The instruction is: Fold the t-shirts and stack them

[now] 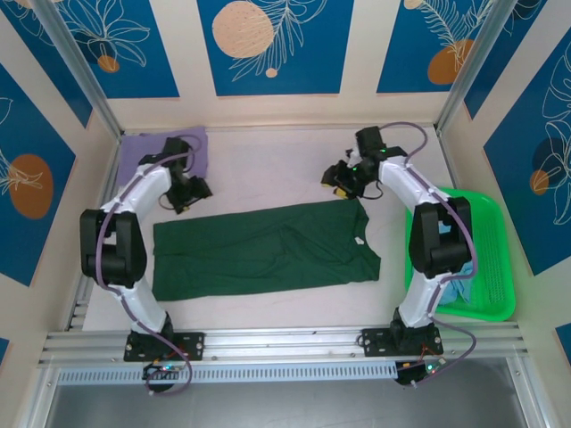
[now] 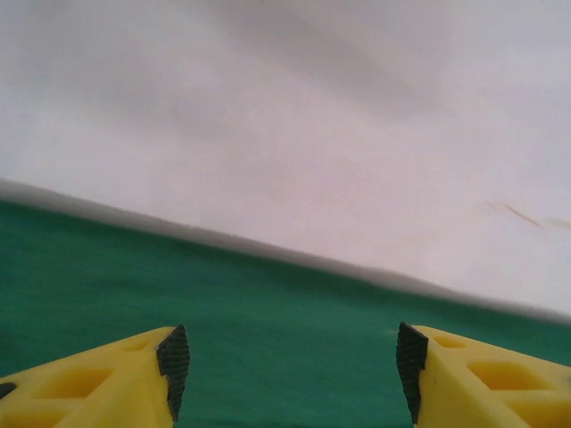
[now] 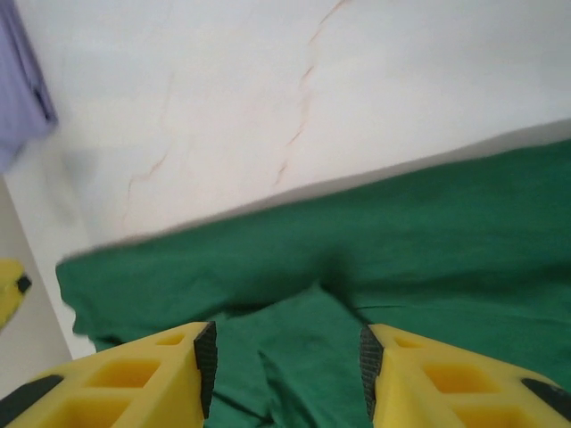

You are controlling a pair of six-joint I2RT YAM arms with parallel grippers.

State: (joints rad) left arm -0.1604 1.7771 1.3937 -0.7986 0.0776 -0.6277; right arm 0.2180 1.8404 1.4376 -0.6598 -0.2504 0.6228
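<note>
Dark green t-shirt (image 1: 263, 250) is lying flat on the table (image 1: 268, 165), left gripper (image 1: 194, 191) hovering at its 10 o'clock corner, right gripper (image 1: 340, 179) at 1 o'clock, both spread wide and gripping nothing.

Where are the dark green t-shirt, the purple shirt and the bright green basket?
Dark green cloth t-shirt (image 1: 259, 250): top external view, middle of its body.
Lavender-purple cloth shirt (image 1: 136, 152): top external view, its left part.
Bright green plastic basket (image 1: 491, 254): top external view, bare part of its floor.
</note>
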